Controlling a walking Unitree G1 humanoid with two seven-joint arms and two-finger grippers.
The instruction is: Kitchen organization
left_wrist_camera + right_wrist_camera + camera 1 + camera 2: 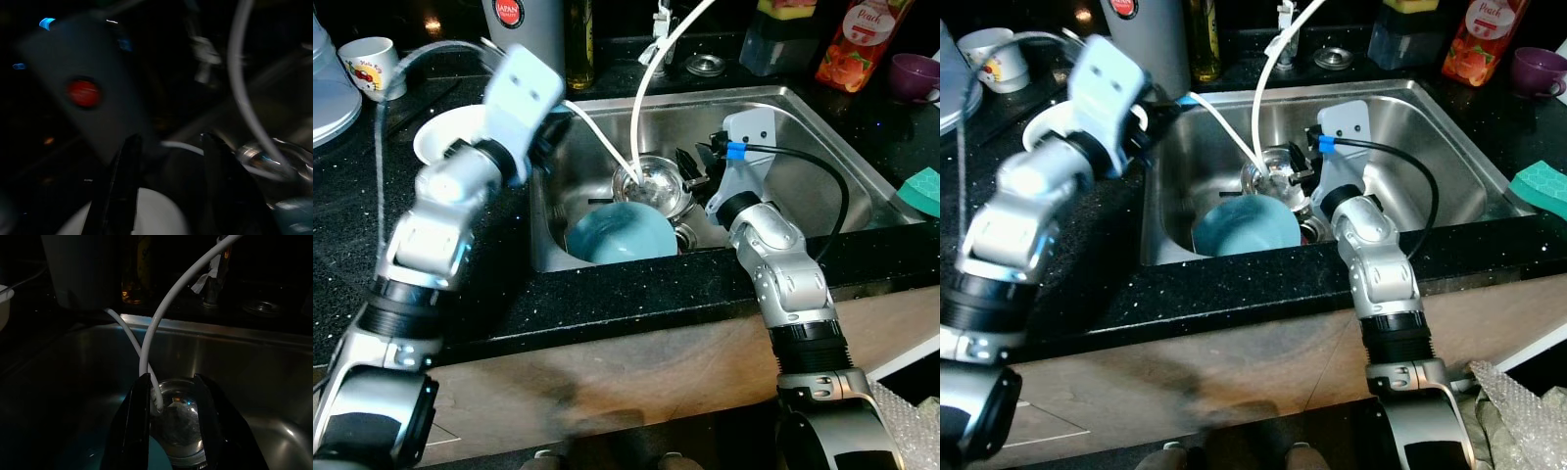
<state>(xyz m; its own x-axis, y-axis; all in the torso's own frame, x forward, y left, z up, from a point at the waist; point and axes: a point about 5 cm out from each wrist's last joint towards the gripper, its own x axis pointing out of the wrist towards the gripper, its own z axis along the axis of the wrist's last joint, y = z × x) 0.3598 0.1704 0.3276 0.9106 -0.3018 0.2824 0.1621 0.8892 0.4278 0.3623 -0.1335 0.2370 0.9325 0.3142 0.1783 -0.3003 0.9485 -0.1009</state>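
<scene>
the work sits in the steel sink [822,147]: a round metal bowl [652,184] stands in the middle of the basin, with two white hoses [651,73] dipping into it from the far side, and a teal bowl [622,233] lies against the near wall, just beside and partly overlapping the metal one. the metal bowl looks thin-walled, stiff and light, but wet and shiny, so likely slippery; its rim is the sensible place to pinch, on the side away from the hoses, which would drag or tip it if caught. the teal bowl reads as ceramic or hard plastic, domed side up, heavier and breakable if ceramic; its smooth curve offers no grip, so the edge is the only real hold. the right gripper [168,431] reaches down into the sink from the near right, its two black fingers [136,426] spread apart with the metal bowl and a hose end seen in the gap between them; it holds nothing, and whether the tips touch the bowl's rim cannot be told. the left gripper [168,191] is over the counter [352,225] at the sink's left edge, blurred, above a white bowl [445,137]; its fingers are also parted and empty, with the white rim showing below them and a grey canister [524,22] with a red label beyond. a white mug [370,64] stands far left, a purple cup [913,76] and a juice bottle [852,44] far right, and a green sponge [922,191] lies on the right counter.
</scene>
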